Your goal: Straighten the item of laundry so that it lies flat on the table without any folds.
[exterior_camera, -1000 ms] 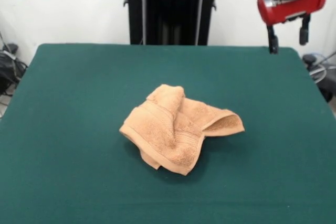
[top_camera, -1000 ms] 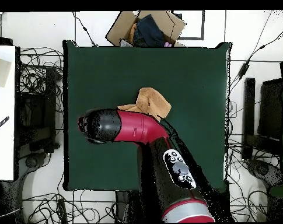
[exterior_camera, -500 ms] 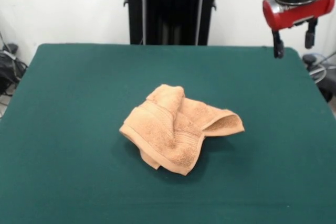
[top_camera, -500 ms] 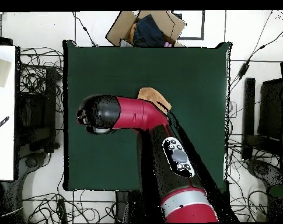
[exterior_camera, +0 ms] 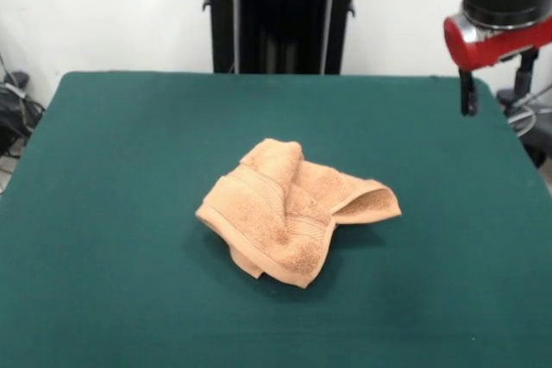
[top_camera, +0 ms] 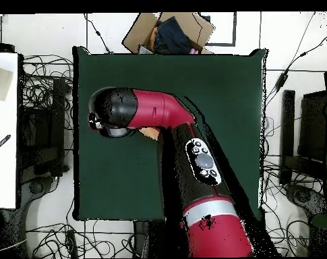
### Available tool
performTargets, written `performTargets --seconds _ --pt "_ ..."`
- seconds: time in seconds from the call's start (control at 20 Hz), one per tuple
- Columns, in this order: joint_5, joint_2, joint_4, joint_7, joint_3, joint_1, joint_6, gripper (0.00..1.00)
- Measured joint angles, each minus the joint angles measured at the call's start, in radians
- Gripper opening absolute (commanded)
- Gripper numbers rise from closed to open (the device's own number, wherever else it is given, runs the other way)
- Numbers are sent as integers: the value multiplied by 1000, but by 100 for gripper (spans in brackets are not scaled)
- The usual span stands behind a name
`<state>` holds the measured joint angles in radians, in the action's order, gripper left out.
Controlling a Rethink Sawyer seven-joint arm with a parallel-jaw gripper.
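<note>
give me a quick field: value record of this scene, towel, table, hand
towel: peach-orange, crumpled in a folded heap near the table's middle, not flat
table: dark green cloth cover, holds only the towel
hand: raised above the table's edge, well apart from the towel, fingers spread, holding nothing
arm: red and black, hides most of the towel in the overhead view
task state: towel not yet straightened

Just one crumpled peach-orange terry towel (exterior_camera: 297,210), one dark green felt-covered table (exterior_camera: 121,161), one red-and-black robot arm (top_camera: 186,162).
</note>
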<state>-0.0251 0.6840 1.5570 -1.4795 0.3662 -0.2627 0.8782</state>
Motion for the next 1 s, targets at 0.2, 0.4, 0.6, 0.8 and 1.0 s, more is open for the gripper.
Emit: performTargets --seconds 0.2,0.4,0.6,0.8,1.0 --pt "7 -21 -48 0 0 -2 11 100" --pt "9 -44 -89 0 0 -9 12 100" --pt "21 -59 -115 0 0 -26 12 100" --pt "38 -70 -132 0 0 -50 21 100" --pt "42 -80 -138 0 0 -79 29 100"
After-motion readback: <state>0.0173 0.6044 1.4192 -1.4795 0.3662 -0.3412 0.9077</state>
